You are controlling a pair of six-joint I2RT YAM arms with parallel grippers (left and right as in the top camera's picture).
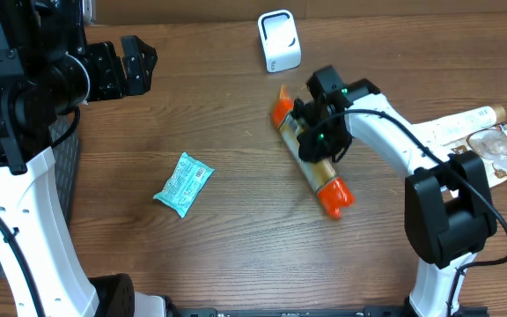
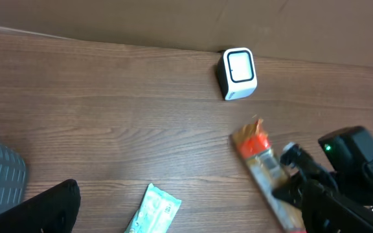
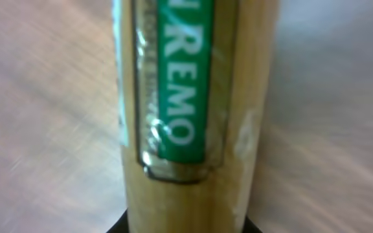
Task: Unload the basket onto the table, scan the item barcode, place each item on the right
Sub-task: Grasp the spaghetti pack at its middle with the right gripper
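Half the packet (image 1: 334, 197) hides under right jaws, grip unclear; left jaws wide.

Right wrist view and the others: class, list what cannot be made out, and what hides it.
- Barcode on the long package: none shows in any view; the right wrist view is blurred, its green label cut off by the top edge.
- Fingers of the right gripper: hidden overhead by its own body; grip unclear.
- Print on the teal packet: too small overhead, cut by the left wrist view's bottom edge.
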